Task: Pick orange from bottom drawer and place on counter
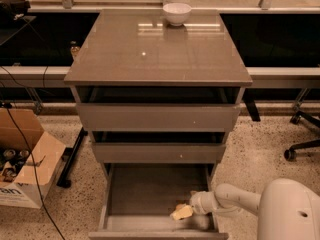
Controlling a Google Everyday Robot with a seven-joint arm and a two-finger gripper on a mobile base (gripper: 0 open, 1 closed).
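Grey-brown bottom drawer [150, 189] open, end effector [182, 212] inside at its front right, grip state cannot be told; white bowl [177, 13] at tabletop [150, 54] far edge.

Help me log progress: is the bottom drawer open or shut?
Open: the bottom drawer is pulled out, its floor showing, and the gripper reaches inside near its front right corner.
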